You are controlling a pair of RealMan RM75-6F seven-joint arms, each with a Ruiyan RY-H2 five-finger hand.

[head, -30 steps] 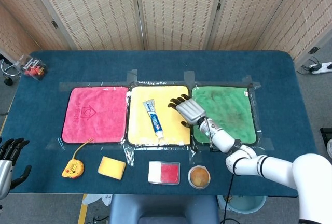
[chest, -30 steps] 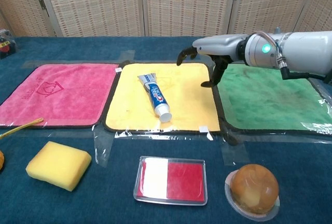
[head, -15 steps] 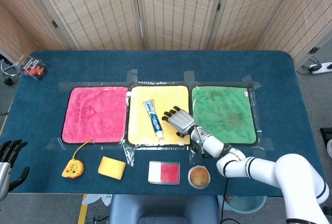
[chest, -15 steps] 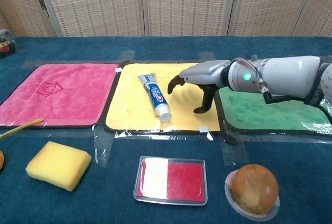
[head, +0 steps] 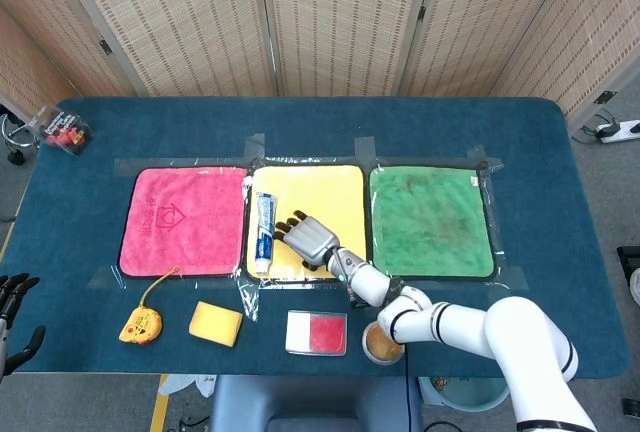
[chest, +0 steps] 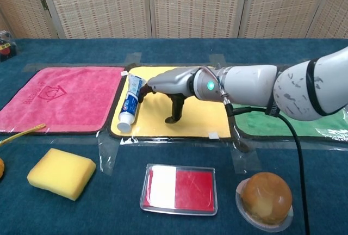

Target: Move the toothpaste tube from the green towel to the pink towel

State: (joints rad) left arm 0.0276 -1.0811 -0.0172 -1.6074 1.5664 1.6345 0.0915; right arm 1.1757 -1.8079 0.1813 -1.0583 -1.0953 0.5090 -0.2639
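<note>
The white and blue toothpaste tube point(head: 264, 232) point(chest: 130, 100) lies along the left edge of the yellow towel point(head: 340, 192) point(chest: 198, 122), cap toward me, close to the pink towel point(head: 183, 220) point(chest: 60, 99). My right hand point(head: 308, 240) point(chest: 169, 85) reaches low across the yellow towel, fingers spread. Its fingertips touch the tube's right side and its thumb points down at the towel. It grips nothing. The green towel point(head: 430, 220) point(chest: 283, 119) is bare. My left hand point(head: 12, 304) shows only partly at the lower left edge of the head view, fingers apart, holding nothing.
In front of the towels lie a yellow sponge point(head: 216, 323) point(chest: 61, 173), a red and white tin point(head: 316, 333) point(chest: 179, 189) and a brown round thing in a clear cup point(head: 383, 341) point(chest: 266, 197). A small yellow toy point(head: 140, 324) lies at the front left. A clear bag point(head: 60, 130) sits far left.
My right hand swept left across the yellow towel and pushed the tube from the towel's middle to its left edge, turning it nearly straight. My left hand shifted slightly further out of the head view.
</note>
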